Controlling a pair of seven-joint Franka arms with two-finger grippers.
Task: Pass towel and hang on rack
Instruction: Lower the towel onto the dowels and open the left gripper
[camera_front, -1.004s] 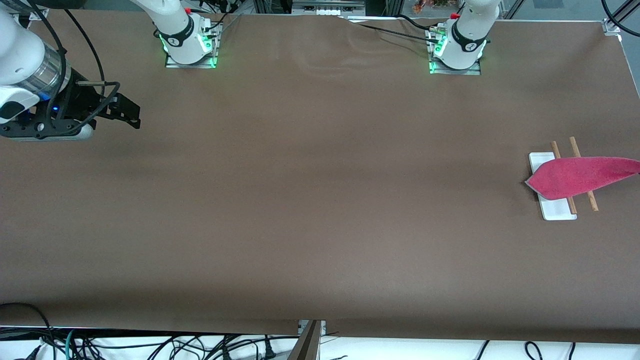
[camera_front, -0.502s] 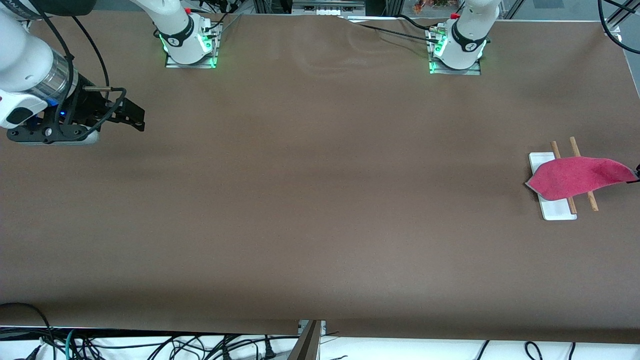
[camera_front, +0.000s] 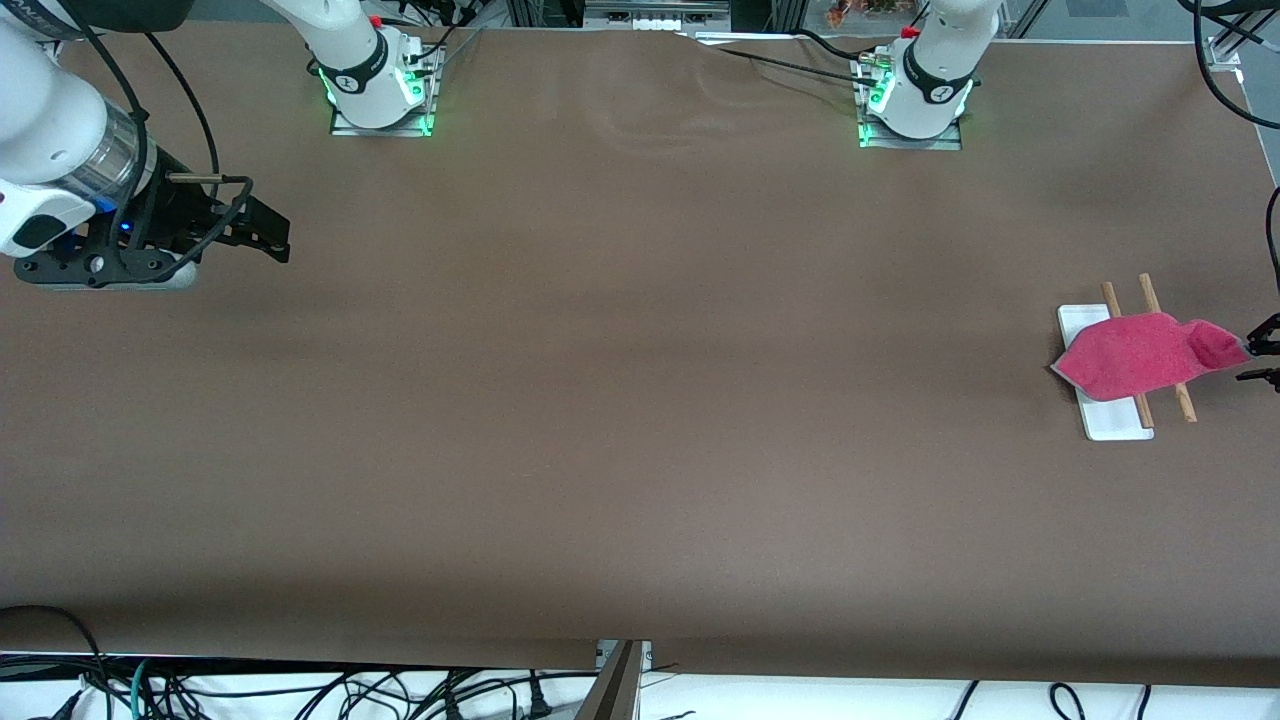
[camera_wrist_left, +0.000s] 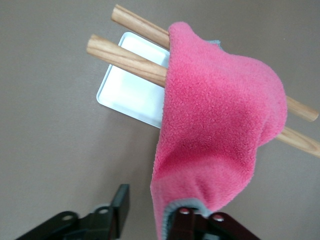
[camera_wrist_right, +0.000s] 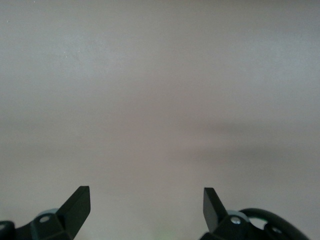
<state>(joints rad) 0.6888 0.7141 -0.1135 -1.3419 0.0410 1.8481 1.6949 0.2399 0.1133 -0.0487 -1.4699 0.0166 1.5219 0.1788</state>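
Note:
The pink-red towel (camera_front: 1140, 355) lies draped across the two brown rods of the rack (camera_front: 1150, 290), above the rack's white base, at the left arm's end of the table. Its free corner hangs off the rods toward my left gripper (camera_front: 1256, 360). In the left wrist view the towel (camera_wrist_left: 215, 130) sags over the rods of the rack (camera_wrist_left: 125, 55), and its grey stitched edge rests against one finger. My left gripper (camera_wrist_left: 152, 205) is open, its jaws apart and not pinching the cloth. My right gripper (camera_front: 278, 240) hangs open and empty over bare table at the right arm's end.
Brown table cover (camera_front: 640, 400) spreads between the two arms. The table's edge lies close beside the rack at the left arm's end. Cables hang along the front edge (camera_front: 400, 690).
My left gripper has opened and let go of the towel's corner. The stretched-out end has come down with the gripper. The right arm shifted slightly, then held still.

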